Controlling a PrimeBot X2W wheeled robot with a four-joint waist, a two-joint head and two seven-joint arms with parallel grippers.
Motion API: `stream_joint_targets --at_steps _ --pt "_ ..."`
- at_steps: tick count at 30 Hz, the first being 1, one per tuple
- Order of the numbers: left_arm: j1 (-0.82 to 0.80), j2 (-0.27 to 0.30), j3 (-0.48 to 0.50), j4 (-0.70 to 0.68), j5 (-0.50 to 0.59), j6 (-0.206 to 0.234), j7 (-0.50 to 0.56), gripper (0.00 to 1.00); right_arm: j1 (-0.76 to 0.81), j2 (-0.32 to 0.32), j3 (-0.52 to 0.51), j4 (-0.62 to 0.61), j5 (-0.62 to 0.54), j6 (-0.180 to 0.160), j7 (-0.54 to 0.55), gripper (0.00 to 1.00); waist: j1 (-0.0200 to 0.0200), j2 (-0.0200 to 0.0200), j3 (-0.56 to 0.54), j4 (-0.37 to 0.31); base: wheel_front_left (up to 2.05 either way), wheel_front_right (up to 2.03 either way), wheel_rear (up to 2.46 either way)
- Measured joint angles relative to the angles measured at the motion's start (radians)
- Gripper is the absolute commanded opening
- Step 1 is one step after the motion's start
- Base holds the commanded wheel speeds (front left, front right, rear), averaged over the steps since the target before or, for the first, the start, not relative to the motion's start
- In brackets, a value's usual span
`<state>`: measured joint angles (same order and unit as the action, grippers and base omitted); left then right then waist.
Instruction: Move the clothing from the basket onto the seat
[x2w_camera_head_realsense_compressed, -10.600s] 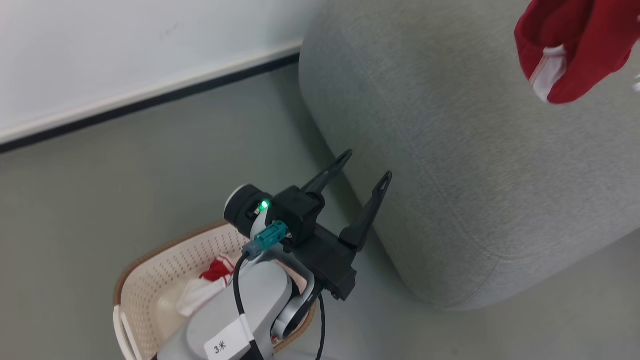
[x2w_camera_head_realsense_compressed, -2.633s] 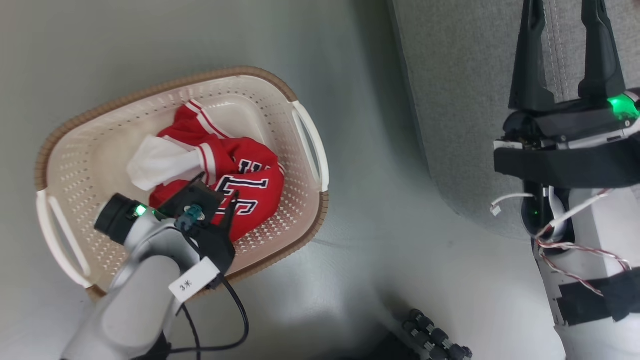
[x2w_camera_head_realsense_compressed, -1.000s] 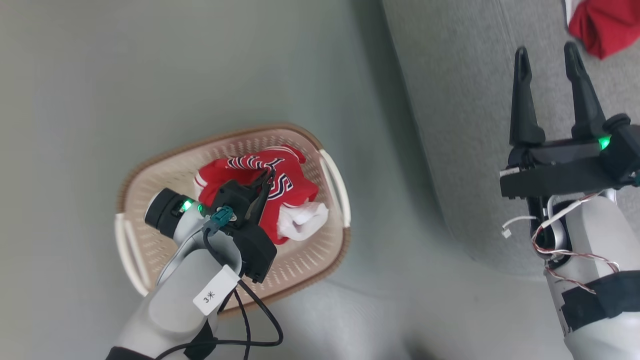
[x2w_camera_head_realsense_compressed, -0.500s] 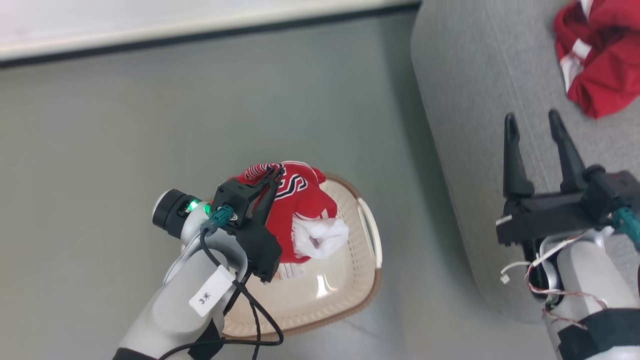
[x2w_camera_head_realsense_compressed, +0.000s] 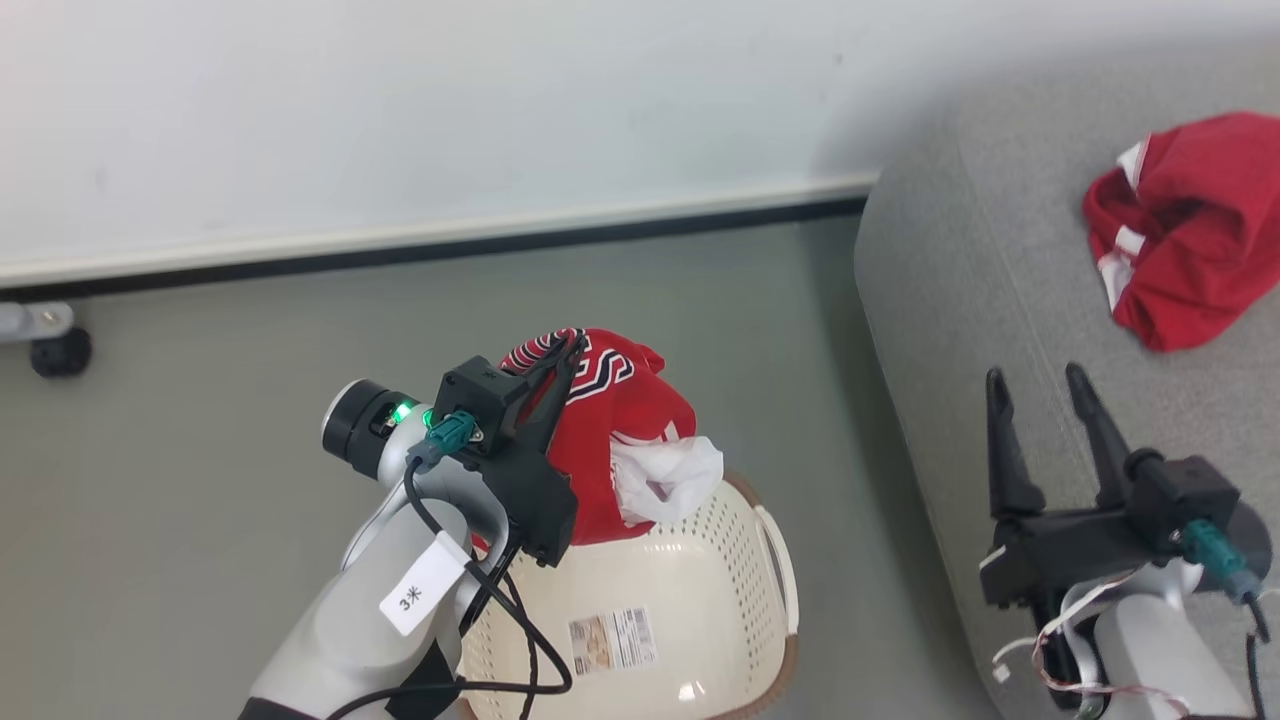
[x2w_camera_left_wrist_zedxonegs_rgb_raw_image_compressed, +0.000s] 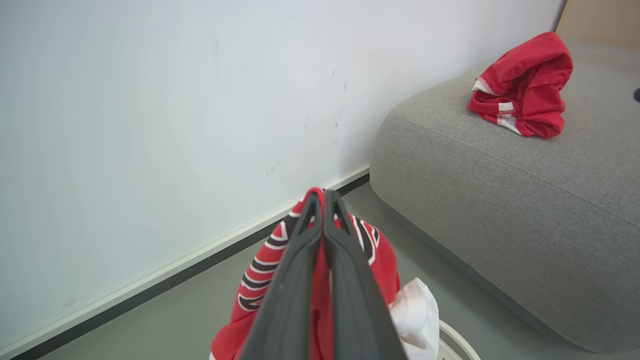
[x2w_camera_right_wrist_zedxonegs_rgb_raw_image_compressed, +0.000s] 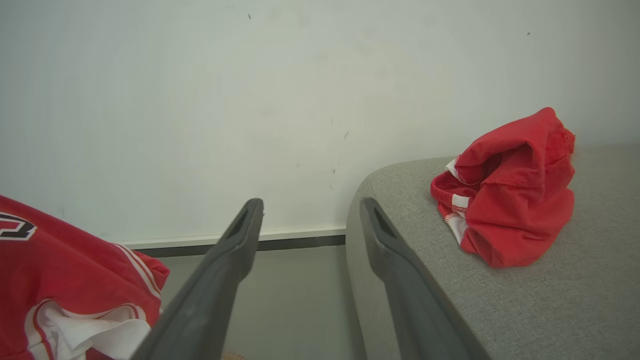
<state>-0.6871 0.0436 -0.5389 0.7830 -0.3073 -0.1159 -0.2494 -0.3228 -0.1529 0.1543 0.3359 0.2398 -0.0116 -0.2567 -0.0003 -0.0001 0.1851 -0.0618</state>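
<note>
Spreading off to my right, the rounded grey fabric seat (x2w_camera_head_realsense_compressed: 960, 330) is lying beyond the perforated cream basket (x2w_camera_head_realsense_compressed: 705, 565). I am dangling a limp red jersey (x2w_camera_head_realsense_compressed: 625, 425) above that basket, pinched in my fully closed left gripper (x2w_camera_head_realsense_compressed: 573, 343). My right gripper (x2w_camera_head_realsense_compressed: 1033, 372), nearer the seat, is standing wide open and empty; another crumpled red garment (x2w_camera_head_realsense_compressed: 1185, 235) is resting on it.

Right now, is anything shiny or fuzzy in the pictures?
Head view: sharp, with a small shiny spot on the basket floor and a soft shadow on the wall above the sofa. Left wrist view: the shut fingers loom huge and slightly soft over the red jersey. Right wrist view: even light, no glare.
</note>
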Motion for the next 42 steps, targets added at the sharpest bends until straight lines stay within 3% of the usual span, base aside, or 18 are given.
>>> stream_joint_targets --at_steps 19,28,42 --pt "0.104 -0.002 -0.061 -0.069 -0.044 -0.009 0.000 0.00 0.140 0.025 0.092 0.003 -0.019 0.033 0.000 1.00 0.0001 0.0000 -0.267 0.062 0.00 0.00 0.00" --pt "0.108 -0.002 -0.079 -0.124 -0.047 -0.009 0.000 0.00 0.149 0.040 0.150 0.011 -0.034 0.065 0.011 1.00 0.0002 0.0002 -0.292 0.080 0.00 0.00 0.00" --pt "0.104 -0.002 -0.103 -0.206 -0.051 -0.009 0.001 0.00 0.063 0.044 0.316 0.125 -0.081 0.126 0.073 1.00 0.0004 0.0002 -0.282 0.087 0.00 0.00 0.00"
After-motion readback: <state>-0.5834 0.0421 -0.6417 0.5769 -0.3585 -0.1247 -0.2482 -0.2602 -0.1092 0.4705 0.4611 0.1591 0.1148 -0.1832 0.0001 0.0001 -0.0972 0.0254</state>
